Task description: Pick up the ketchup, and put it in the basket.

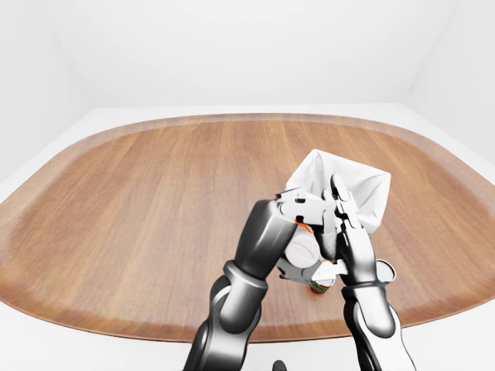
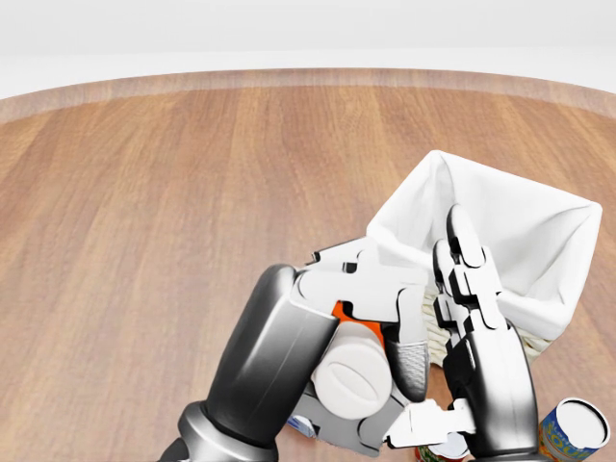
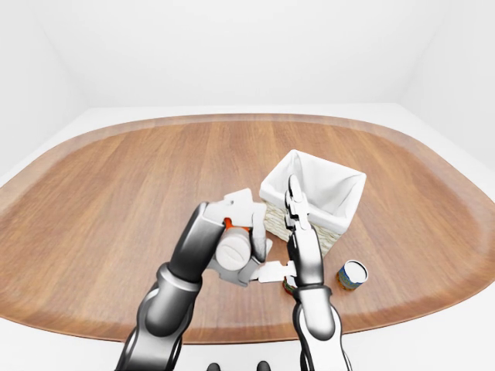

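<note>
My left hand (image 2: 377, 339) is shut on the ketchup (image 2: 350, 381), a red bottle whose white cap faces the camera. In the head view it hangs above the wooden table, just left of the wicker basket (image 2: 531, 314), which has a white cloth lining. The bottle is outside the basket, close to its near-left corner. My right hand (image 2: 460, 327) stands open between the bottle and the basket, with its fingers pointing up, its thumb out to the left and nothing in it. The bottle's body is mostly hidden by my fingers.
A tin can (image 3: 354, 272) with a blue and yellow label stands on the table at the lower right of the basket. A second small can (image 3: 288, 284) is half hidden under my right hand. A small white and blue box (image 2: 300, 424) peeks out under my left forearm. The rectangular wooden table (image 3: 116, 193) stretches off to the left.
</note>
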{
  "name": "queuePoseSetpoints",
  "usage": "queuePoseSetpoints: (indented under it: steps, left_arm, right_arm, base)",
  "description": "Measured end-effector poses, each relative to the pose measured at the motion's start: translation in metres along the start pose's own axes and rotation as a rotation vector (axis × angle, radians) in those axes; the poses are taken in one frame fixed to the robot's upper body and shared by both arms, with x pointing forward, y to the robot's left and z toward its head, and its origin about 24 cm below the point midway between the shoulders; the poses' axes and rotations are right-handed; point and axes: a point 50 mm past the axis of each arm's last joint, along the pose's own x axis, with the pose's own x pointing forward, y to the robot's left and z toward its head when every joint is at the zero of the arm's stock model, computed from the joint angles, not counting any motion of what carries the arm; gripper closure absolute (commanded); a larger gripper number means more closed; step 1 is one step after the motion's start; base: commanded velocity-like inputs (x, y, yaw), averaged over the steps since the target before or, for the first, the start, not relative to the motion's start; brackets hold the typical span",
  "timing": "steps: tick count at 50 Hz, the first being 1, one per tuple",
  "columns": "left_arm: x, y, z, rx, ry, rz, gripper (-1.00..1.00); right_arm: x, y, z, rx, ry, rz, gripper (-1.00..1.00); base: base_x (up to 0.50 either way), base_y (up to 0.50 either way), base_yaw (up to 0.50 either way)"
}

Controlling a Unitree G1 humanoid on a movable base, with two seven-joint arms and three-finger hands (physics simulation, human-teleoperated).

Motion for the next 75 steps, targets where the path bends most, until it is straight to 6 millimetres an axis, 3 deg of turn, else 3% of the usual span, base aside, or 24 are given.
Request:
queuePoseSetpoints:
  steps: [33,34,35,36,39,40,41,42,75]
  left_arm:
    - [-0.005,-0.028,0.036,-0.033,-0.122,-0.069,0.91]
    - [-0.005,-0.028,0.036,-0.033,-0.124,-0.070,0.91]
    - [-0.005,-0.028,0.037,-0.033,-0.126,-0.071,0.91]
    - [-0.005,-0.029,0.038,-0.036,-0.128,-0.072,0.91]
    - [-0.006,-0.029,0.039,-0.043,-0.133,-0.072,0.90]
    - [-0.005,-0.029,0.039,-0.042,-0.135,-0.067,0.33]
    - [-0.005,-0.029,0.039,-0.040,-0.136,-0.063,-0.62]
    - [-0.006,-0.029,0.040,-0.044,-0.137,-0.065,-1.00]
    - [-0.006,-0.026,0.042,-0.068,-0.149,-0.054,-1.00]
  right_arm:
    - [-0.001,-0.002,0.001,-0.001,-0.003,-0.010,-1.00]
    - [-0.001,-0.002,0.001,-0.001,-0.002,-0.010,0.40]
    - [-0.001,-0.002,0.001,-0.002,-0.001,-0.011,0.84]
    - [-0.001,-0.002,0.001,-0.001,0.000,-0.011,1.00]
    - [-0.002,-0.002,0.000,-0.001,0.003,-0.011,1.00]
    - [-0.002,-0.001,0.000,0.007,0.003,-0.003,1.00]
    - [-0.002,0.000,0.000,0.014,0.004,0.006,1.00]
    - [-0.002,0.000,0.000,0.020,0.005,0.004,1.00]
    - [-0.003,-0.001,-0.005,-0.029,0.025,0.003,1.00]
  base:
    - [0.00,0.00,0.00]
    - [0.00,0.00,0.00]
    - [0.00,0.00,0.00]
    - [0.00,0.00,0.00]
    - [0.00,0.00,0.00]
    - [0.00,0.00,0.00]
    - [0.00,0.00,0.00]
    - [0.00,0.00,0.00]
    - [0.00,0.00,0.00]
